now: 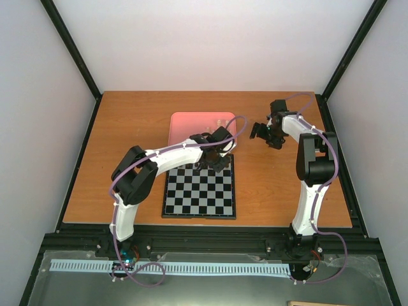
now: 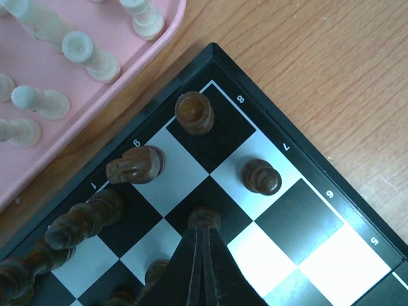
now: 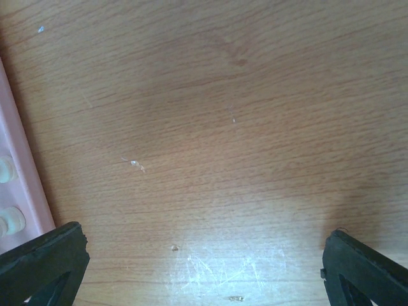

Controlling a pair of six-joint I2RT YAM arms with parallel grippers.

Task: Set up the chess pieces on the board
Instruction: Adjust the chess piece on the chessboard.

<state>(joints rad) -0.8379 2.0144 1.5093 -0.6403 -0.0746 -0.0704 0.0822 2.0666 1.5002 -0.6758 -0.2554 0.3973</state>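
Left claw (image 2: 204, 233) is pinched right shut, and poking out at its tips is the foot of a dark pawn (image 2: 204, 218). That pawn sits over a black square, one row in from the far edge of the board (image 2: 331, 255). Is the claw squeezing it or only touching it? Can't tell, since the fingers hide the pawn's head.

It's crowded in that corner. A rook (image 2: 194, 113) stands on the corner square, with a knight (image 2: 137, 166) next along and a taller dark piece (image 2: 83, 220) after that. A second pawn (image 2: 260, 176) is one square over from the claw. The pale pieces (image 2: 41, 102) are all in the pink tray (image 2: 89, 92), just beyond the board's edge, so I'd say the job is in its early part.

Now the worry. If that pawn isn't flat on its square when the claw lets go, it may topple and take a neighbour with it. Fingers spreading in so tight a spot could brush the pieces on either side. If the pawn sticks to a finger as the claw lifts, it gets dragged off its square. A sideways exit would sweep the back row.

Right claw (image 3: 204, 255) is gaping wide over bare tabletop (image 3: 223, 127) beside the tray, well apart from the board. No trouble there.
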